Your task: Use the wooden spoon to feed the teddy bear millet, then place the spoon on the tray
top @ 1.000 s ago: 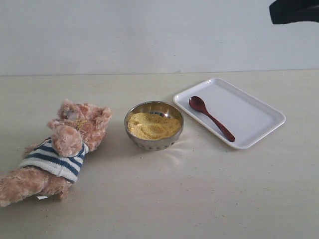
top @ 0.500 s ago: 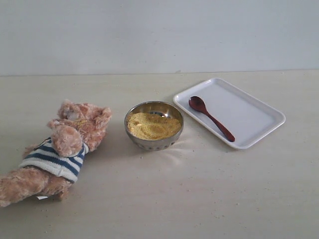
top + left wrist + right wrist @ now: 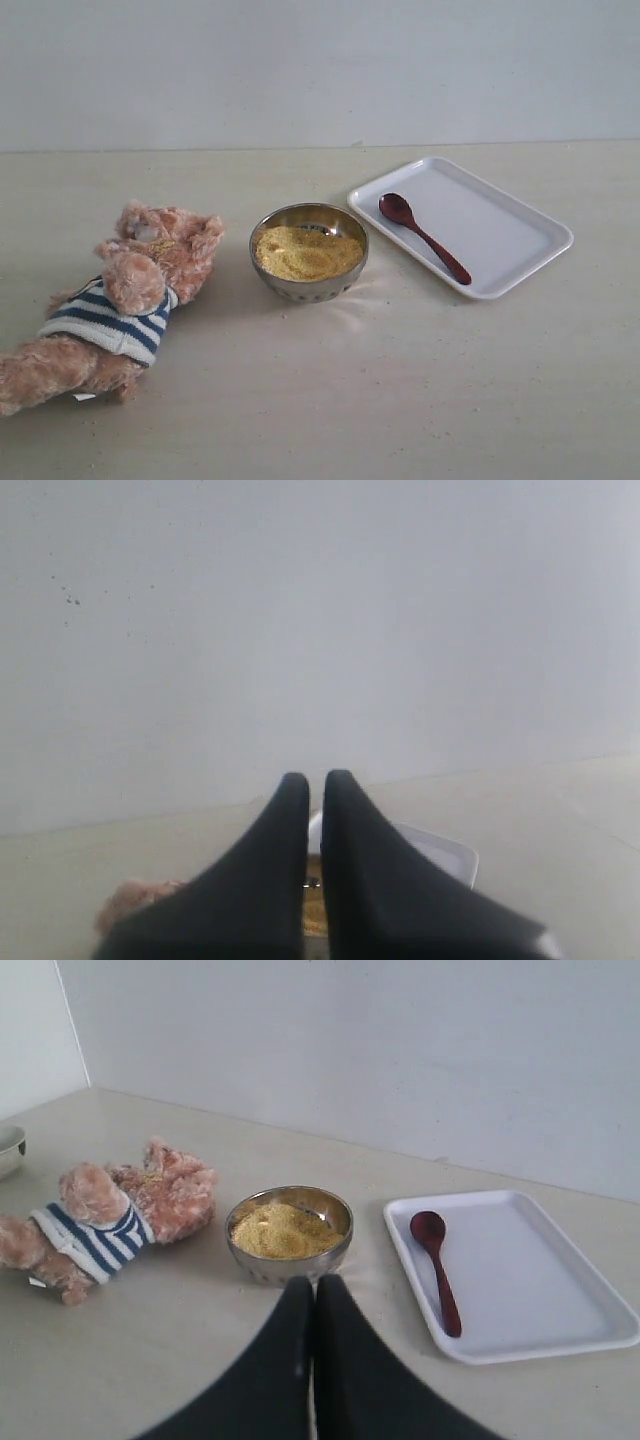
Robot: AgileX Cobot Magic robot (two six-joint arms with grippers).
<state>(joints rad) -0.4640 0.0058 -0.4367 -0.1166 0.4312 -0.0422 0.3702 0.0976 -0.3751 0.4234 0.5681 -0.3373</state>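
Table (image 3: 400, 400) carries everything. The bear (image 3: 130, 290) lies flat at the left, the tray (image 3: 500, 225) is at the right, and the bowl (image 3: 300, 290) of millet (image 3: 305, 252) stands between them. The spoon (image 3: 425, 238) lies on the tray, free of any grip. Yellow grains perhaps sit on the bear's face, though the view is too blurred to be sure; if so, I judge the task finished. The left claw (image 3: 312, 780) and the right claw (image 3: 314, 1282) are both pressed together, holding nothing.
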